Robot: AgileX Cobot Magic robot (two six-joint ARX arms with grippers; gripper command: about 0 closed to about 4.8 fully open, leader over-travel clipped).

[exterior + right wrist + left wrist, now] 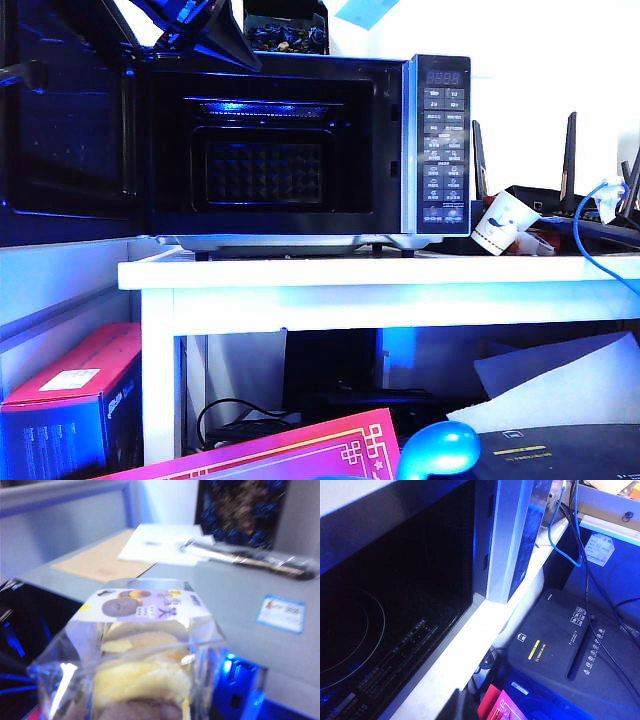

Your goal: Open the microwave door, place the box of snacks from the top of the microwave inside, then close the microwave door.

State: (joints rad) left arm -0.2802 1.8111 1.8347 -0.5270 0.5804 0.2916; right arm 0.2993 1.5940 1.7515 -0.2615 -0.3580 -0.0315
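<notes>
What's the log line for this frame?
microwave door open | cavity empty | box of snacks in right gripper above microwave | left gripper shut, empty

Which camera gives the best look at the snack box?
Right wrist view: the snack box fills the frame, label and yellow pastries clear, right hand's fingers hidden. Exterior and left wrist views show no box, but the exterior shows the left hand.

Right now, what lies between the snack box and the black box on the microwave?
Right wrist view: white papers and a plastic-wrapped stick on the microwave's grey top. The right pincer holds the snack box.
</notes>
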